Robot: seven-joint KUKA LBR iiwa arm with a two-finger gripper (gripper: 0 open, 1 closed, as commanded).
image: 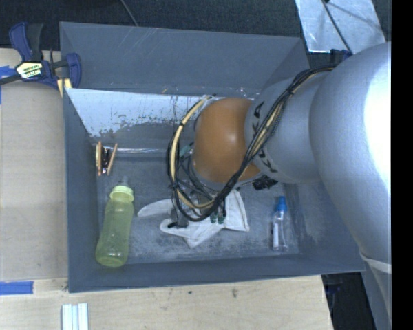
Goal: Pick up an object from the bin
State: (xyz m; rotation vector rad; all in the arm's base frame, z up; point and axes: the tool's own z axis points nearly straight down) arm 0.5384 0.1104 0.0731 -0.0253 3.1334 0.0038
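First, at the left of the grey bin [186, 60], you see a small brown clip [105, 159] near the far wall and, below it in the view, a yellow-green bottle [117, 227] whose long axis runs front to back, cap toward the far wall; both lie well apart from the pincer. At centre, the pincer [193, 215] hangs under the arm's orange cover and cables, directly over a crumpled white cloth [196, 236] that spreads to either side of it; you cannot tell whether the pincer is open or closed, since the cables hide it. To the right, a slim clear tube with a blue cap [279, 224] lies apart, also front to back. By this reading the cloth is nearest, straight below, so your move is down, not sideways
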